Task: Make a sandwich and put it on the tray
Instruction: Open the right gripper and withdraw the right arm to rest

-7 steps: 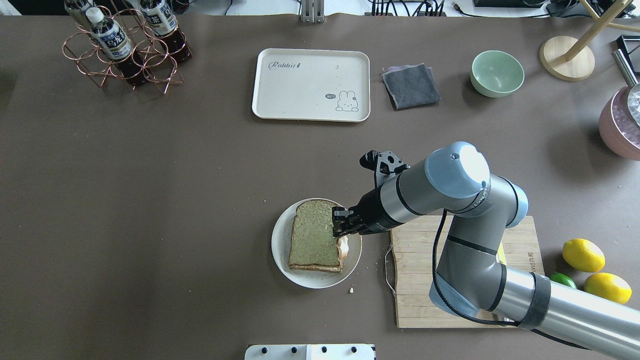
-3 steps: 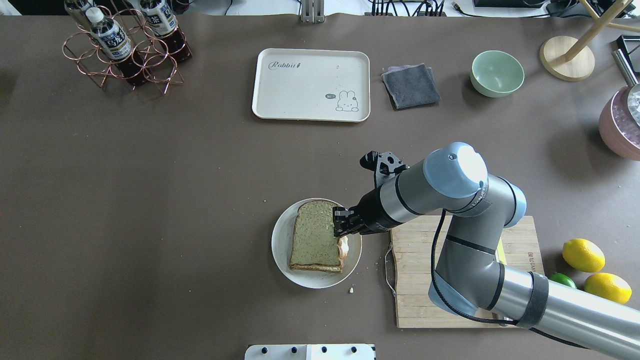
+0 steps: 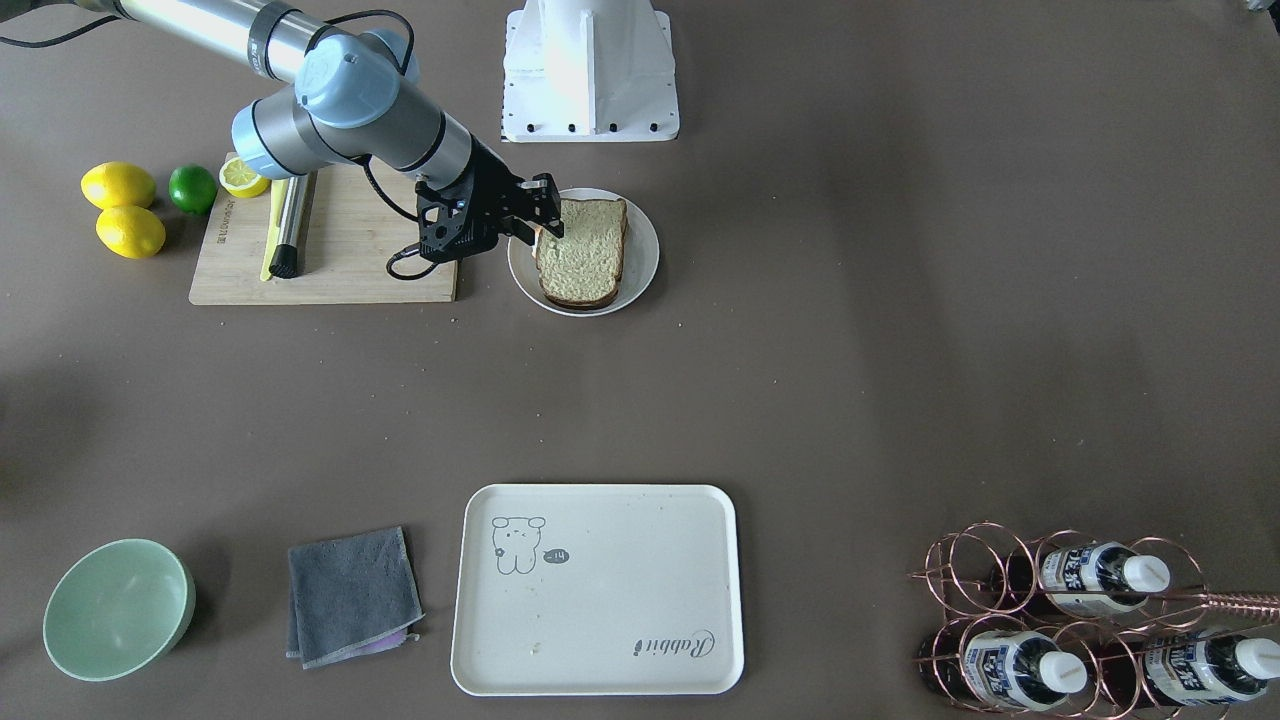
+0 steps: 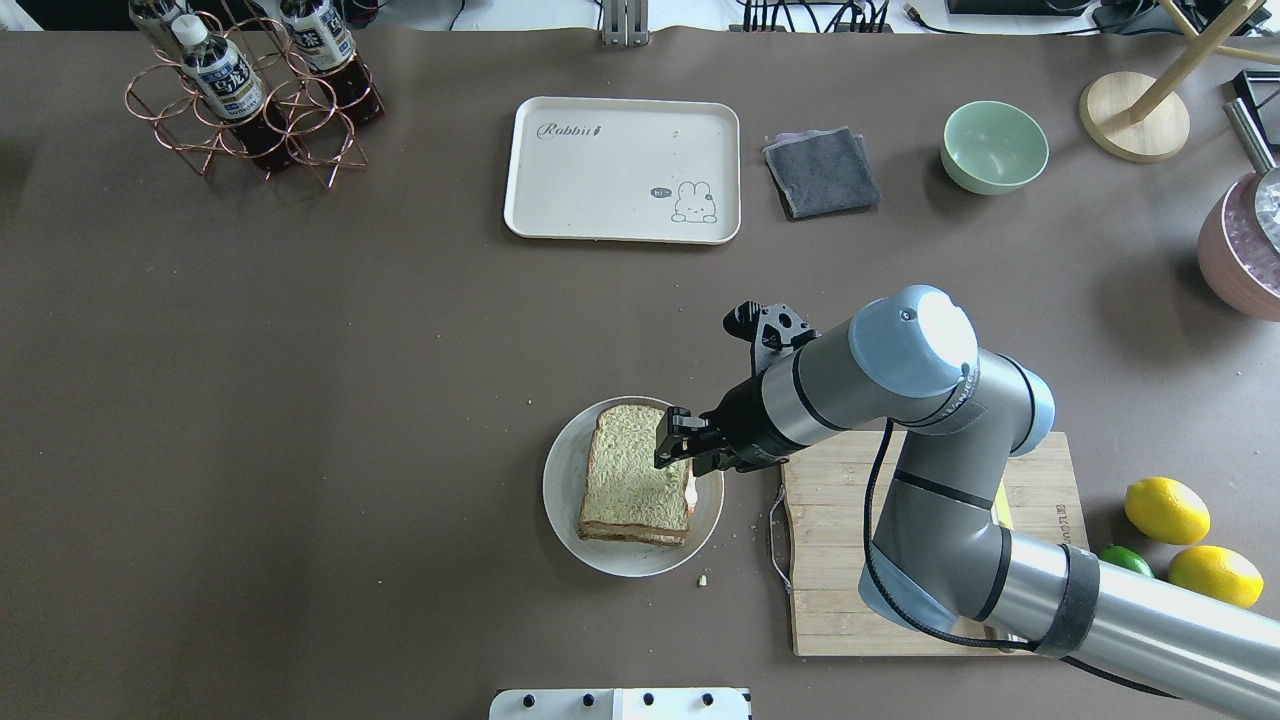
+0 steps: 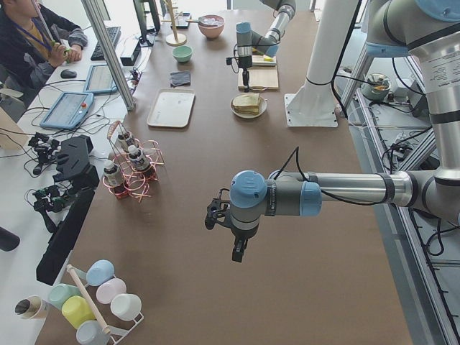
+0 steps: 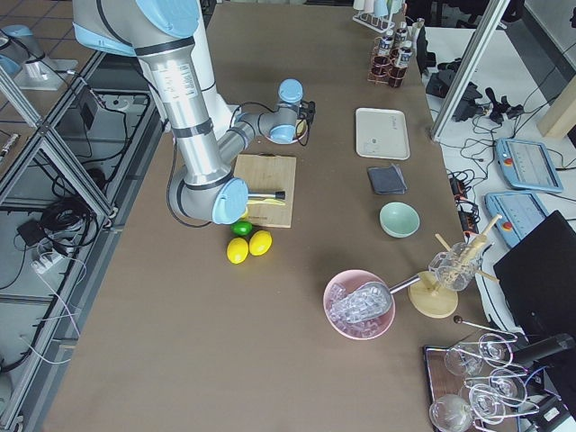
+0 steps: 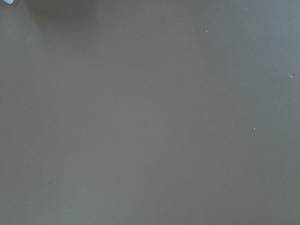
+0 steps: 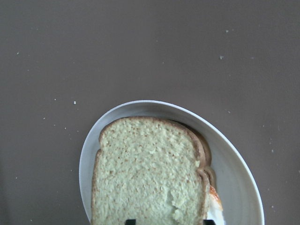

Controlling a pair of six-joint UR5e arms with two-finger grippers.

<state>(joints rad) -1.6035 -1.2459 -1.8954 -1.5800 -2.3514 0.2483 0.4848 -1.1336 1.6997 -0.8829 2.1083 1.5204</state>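
White egg edge barely shows under sandwich (image 4: 632, 478); right pincer (image 4: 676, 449) releasing sandwich; left pincer state unclear.

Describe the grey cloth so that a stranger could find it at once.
Find the cream tray at the table's far side in the overhead view. The grey cloth lies flat between it and the green bowl, the only soft, dark, folded thing there.

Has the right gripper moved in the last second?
No. The right gripper stayed in place over the sandwich, judged against the plate.
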